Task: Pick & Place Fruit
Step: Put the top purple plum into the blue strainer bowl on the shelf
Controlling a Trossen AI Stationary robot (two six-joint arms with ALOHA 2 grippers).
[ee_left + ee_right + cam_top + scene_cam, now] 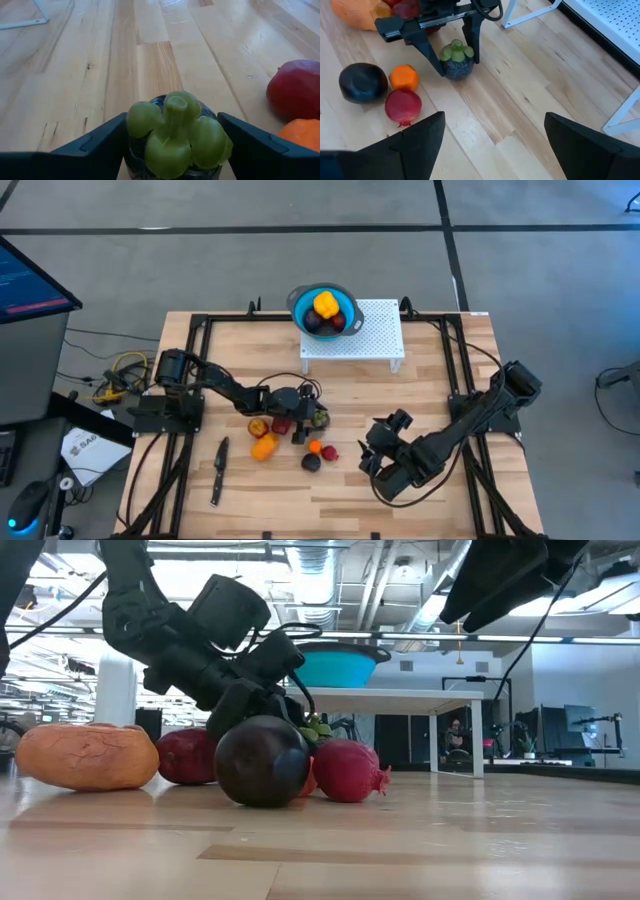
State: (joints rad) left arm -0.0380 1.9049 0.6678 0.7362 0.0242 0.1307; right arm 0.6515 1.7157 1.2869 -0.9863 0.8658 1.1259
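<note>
A dark round fruit with a green lobed top point(175, 135) sits on the table point(420, 380) at mid-table, and also shows in the high view point(319, 418) and the right wrist view point(457, 60). My left gripper point(172, 150) is closing on it. Several loose fruits lie beside it: a near-black one point(362, 82), a small orange one point(403, 77), a red one point(402, 106) and a large orange one point(88, 755). My right gripper point(495, 135) is open and empty above the table's right half point(372, 450). My left gripper has the green-topped fruit between its two fingers, one on each side of its dark body point(446, 69). The fingers point(430, 55) slant down from the table's left. The fruit stands upright on the table, green top up.
A blue bowl point(299, 302) holding a yellow, a dark and a red fruit stands on a white perforated stand point(375, 330) at the table's far middle. A black knife point(218, 470) lies near the front left. Black frame rails point(455, 370) line the table's sides.
</note>
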